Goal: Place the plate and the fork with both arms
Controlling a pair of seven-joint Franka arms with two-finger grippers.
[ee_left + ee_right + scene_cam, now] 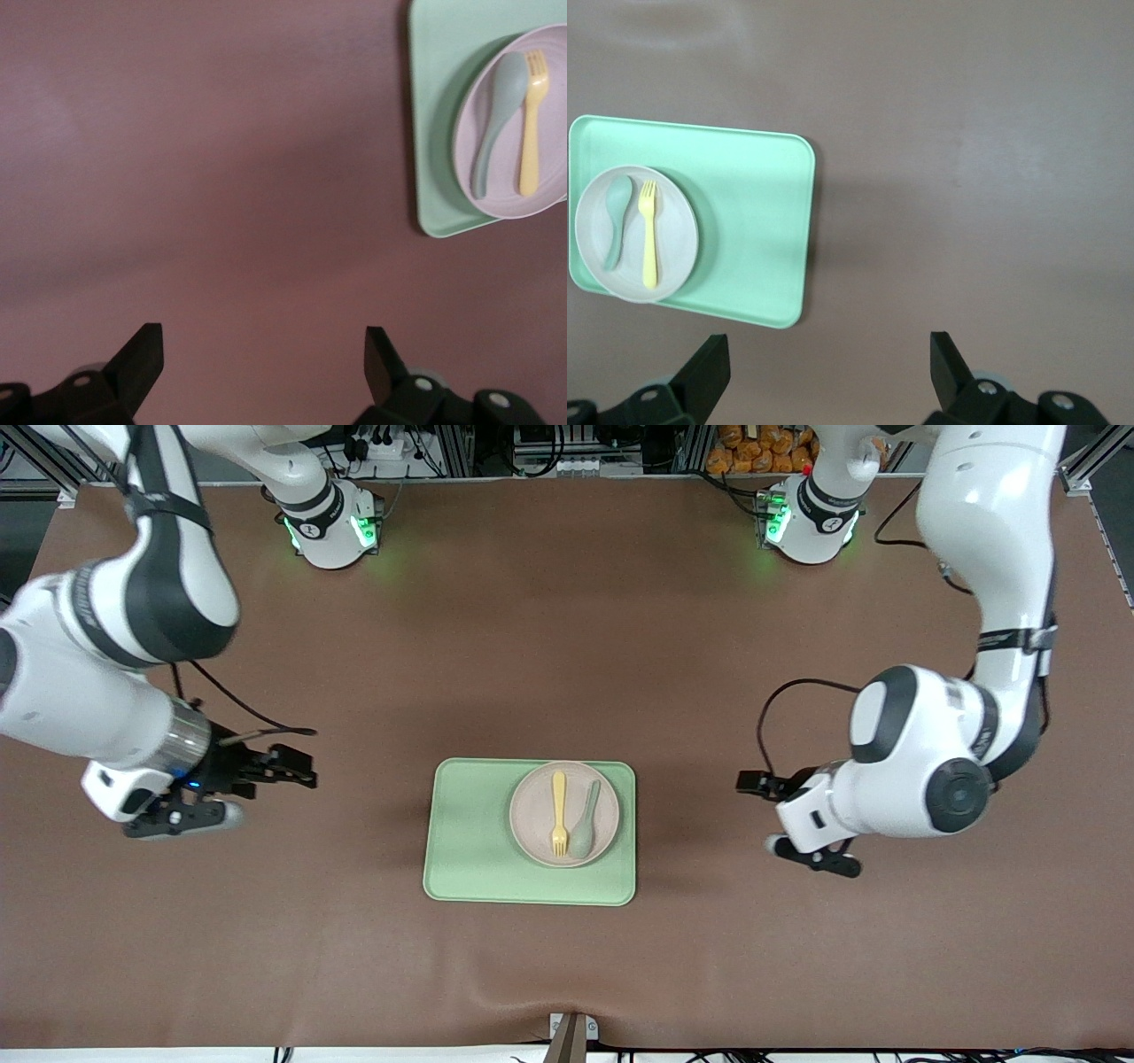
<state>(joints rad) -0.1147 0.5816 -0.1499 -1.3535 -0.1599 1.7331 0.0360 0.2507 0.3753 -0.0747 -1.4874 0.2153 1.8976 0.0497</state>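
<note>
Two claws hover apart from the work, both spread wide and holding nothing: the left claw (802, 815) over bare brown surface (567, 646) toward its arm's end, the right claw (232, 790) likewise at its own end. Between them, the pale plate (536, 815) sits on the light-green tray (469, 833), toward the left arm's end of it, with the yellow fork (559, 802) lying on the plate beside a grey-green spoon (585, 822). Neither item appears grasped; judging by this, the placing either awaits starting or is complete.
</note>
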